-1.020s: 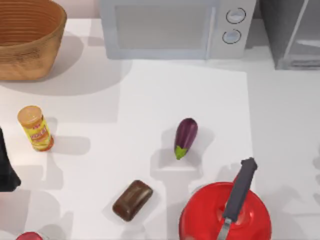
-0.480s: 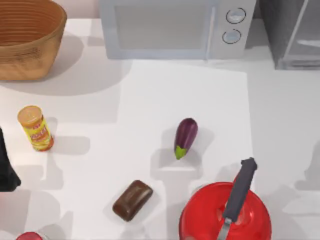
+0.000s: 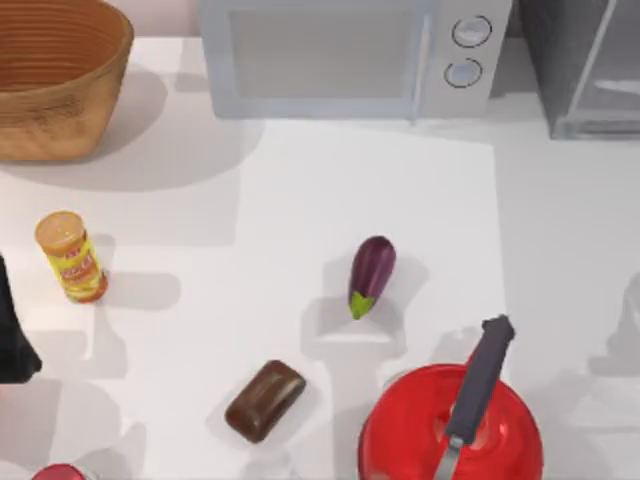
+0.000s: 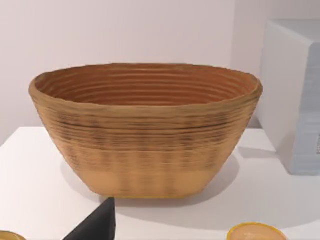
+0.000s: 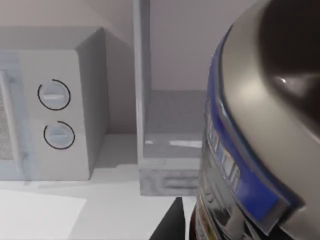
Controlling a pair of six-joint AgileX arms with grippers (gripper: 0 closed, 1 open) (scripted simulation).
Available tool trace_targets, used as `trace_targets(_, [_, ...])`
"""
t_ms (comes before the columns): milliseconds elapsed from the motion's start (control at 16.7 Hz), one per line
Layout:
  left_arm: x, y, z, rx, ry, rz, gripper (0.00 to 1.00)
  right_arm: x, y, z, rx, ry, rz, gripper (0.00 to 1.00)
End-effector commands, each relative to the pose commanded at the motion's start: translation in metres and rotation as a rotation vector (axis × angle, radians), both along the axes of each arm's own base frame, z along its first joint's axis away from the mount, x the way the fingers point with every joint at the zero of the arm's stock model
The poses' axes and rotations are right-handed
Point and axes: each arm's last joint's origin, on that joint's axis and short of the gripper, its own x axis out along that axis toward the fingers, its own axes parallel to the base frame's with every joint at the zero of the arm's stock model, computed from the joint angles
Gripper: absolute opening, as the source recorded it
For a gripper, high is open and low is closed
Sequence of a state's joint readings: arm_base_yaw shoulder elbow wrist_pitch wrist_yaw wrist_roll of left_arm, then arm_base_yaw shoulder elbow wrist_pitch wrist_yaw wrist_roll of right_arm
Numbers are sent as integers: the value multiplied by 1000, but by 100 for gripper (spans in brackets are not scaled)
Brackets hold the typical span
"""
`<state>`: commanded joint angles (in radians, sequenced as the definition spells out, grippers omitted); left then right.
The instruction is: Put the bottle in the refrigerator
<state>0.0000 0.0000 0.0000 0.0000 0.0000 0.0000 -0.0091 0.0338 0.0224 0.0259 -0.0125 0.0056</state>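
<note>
Bottle (image 5: 250, 150), silver with blue label, looms close before right wrist camera, facing open refrigerator (image 5: 172, 125); grip state: cannot tell.

No lettering can be read anywhere. The yellow jar (image 3: 71, 257) on the counter (image 3: 300, 200) has a red label with marks too small to make out, and the blue band on the bottle (image 5: 260, 150) carries pale characters too blurred to read.
</note>
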Motion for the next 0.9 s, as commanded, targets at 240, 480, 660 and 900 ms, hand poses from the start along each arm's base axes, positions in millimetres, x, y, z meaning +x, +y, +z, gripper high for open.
trace_targets(240, [0, 0, 0, 0, 0, 0, 100, 7, -2, 48, 6, -117, 18, 1])
trace_targets(480, [0, 0, 0, 0, 0, 0, 100, 42, -10, 112, -14, -240, 24, 1])
trace_targets(660, [0, 0, 0, 0, 0, 0, 100, 97, -25, 141, -37, -276, 15, 1])
trace_targets(900, [0, 0, 0, 0, 0, 0, 100, 191, -58, 119, -44, -220, -6, 1])
